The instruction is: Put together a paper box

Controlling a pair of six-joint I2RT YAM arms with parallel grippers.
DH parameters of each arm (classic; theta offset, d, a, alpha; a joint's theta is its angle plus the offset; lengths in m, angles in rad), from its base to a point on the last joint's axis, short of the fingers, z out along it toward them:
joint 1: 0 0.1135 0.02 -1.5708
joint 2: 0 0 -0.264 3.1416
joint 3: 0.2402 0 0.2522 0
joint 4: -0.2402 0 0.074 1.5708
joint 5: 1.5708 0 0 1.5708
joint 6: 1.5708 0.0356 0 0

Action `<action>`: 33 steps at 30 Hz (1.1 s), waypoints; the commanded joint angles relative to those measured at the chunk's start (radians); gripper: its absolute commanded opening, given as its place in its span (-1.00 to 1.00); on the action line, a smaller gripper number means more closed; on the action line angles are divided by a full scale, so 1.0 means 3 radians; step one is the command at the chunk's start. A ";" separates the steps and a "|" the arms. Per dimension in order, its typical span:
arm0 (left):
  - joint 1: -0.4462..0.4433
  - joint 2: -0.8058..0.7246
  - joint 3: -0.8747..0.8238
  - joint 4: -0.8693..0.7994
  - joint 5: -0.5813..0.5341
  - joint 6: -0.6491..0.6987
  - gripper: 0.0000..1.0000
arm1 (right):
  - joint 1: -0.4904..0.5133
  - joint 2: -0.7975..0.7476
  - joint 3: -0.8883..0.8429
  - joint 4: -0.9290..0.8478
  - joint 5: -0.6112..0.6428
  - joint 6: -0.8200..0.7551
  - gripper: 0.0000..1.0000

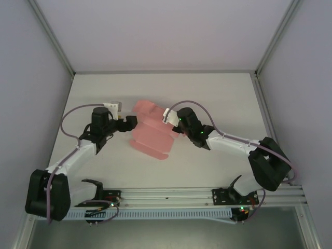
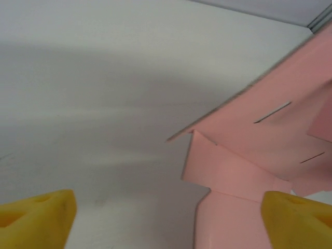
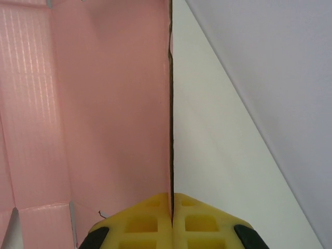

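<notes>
Right wrist view shows you the right gripper [image 3: 171,207] pinched on an edge of the paper box [image 3: 109,104]. Left wrist view shows the left gripper [image 2: 163,212] spread wide (holding nothing) beside its flaps. From the top view, the box sits in the middle of the table [image 1: 218,93].

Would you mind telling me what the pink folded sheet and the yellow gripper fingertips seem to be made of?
The pink folded sheet looks like thin matte card, perhaps finely corrugated: faint parallel ribs, crisp creases, cut slits. The yellow fingertips look like matte moulded rubber or plastic, with square recesses.
</notes>
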 commanded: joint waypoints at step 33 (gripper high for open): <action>-0.0115 0.0676 -0.0245 0.1477 0.0646 -0.0037 -1.00 | -0.0028 0.0129 0.0395 -0.0408 -0.0226 0.0432 -1.00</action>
